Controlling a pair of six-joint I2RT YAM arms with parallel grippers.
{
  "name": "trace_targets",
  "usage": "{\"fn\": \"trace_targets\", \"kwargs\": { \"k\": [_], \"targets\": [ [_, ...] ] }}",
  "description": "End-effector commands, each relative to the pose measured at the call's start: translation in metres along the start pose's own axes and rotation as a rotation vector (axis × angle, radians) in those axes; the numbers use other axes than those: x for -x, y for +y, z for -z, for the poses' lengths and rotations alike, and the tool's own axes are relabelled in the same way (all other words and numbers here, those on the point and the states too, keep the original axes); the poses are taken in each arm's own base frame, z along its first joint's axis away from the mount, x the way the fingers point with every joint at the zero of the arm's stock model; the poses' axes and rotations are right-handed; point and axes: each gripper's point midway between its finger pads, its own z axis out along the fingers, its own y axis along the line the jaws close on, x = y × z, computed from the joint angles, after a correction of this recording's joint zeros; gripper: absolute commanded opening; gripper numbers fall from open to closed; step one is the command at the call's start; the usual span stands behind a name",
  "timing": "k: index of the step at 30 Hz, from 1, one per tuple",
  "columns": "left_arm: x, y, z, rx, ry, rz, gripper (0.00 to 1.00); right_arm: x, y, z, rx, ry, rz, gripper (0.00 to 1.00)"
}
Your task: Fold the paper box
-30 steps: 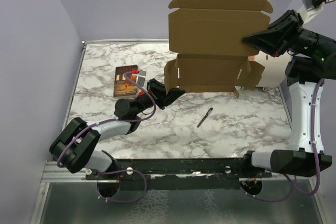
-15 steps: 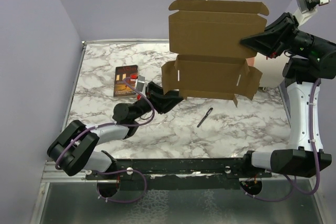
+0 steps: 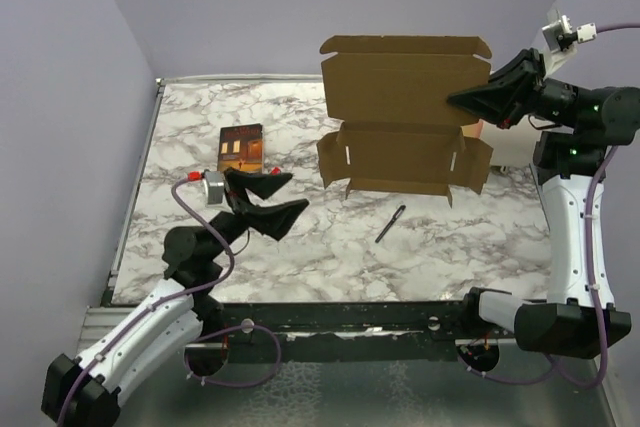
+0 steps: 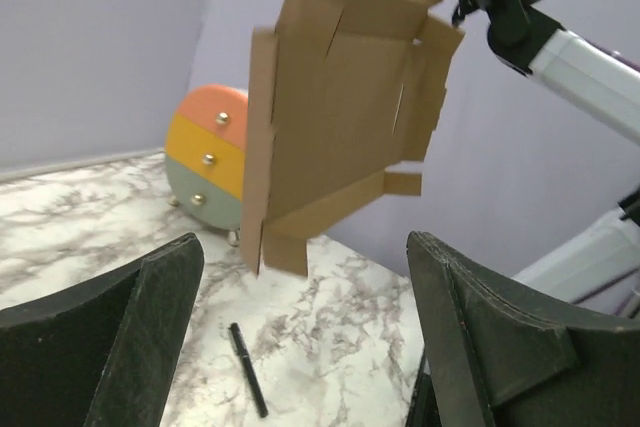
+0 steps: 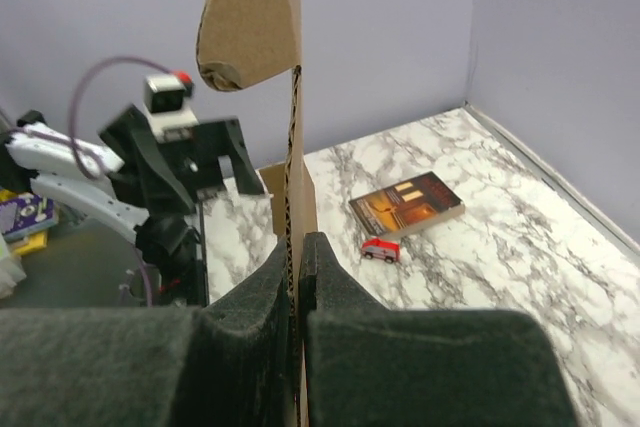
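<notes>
The right gripper is pinched shut on the right-hand edge of the paper box, one finger on each face of a single cardboard wall. This holds the unfolded sheet in the air over the far right of the marble table, touching nothing. Lifted that way, its side flaps and tabs hang free, probably so the other arm can reach them. The left gripper is backing away from it near the table's left side, jaws spread wide and empty, aimed at the sheet. A pen lies below the box, with a book further left.
</notes>
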Motion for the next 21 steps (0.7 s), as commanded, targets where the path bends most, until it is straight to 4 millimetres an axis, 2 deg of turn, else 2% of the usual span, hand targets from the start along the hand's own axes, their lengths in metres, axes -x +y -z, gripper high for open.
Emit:
{"fn": "trace_targets", "kwargs": {
  "k": [1,4,8,13,18,21],
  "targets": [
    [-0.001,0.034,0.013,0.280,0.240,-0.131,0.89,-0.037,-0.012,0.007,-0.009,0.076,0.070,0.01],
    [0.016,0.023,-0.001,0.269,0.316,-0.147,0.90,-0.070,-0.017,0.013,0.016,0.120,0.032,0.01],
    [0.031,0.007,-0.036,0.188,0.389,-0.111,0.89,-0.104,-0.013,0.019,0.048,0.151,-0.020,0.01],
    [0.068,-0.005,-0.077,0.112,0.381,-0.183,0.90,-0.124,-0.013,0.023,0.031,0.172,-0.011,0.01],
    [0.076,-0.004,-0.109,0.041,0.470,-0.196,0.89,-0.143,-0.013,0.026,0.049,0.178,-0.048,0.01],
    [0.077,-0.004,-0.120,-0.020,0.498,-0.180,0.89,-0.150,-0.014,0.027,0.052,0.182,-0.046,0.01]
  ]
}}
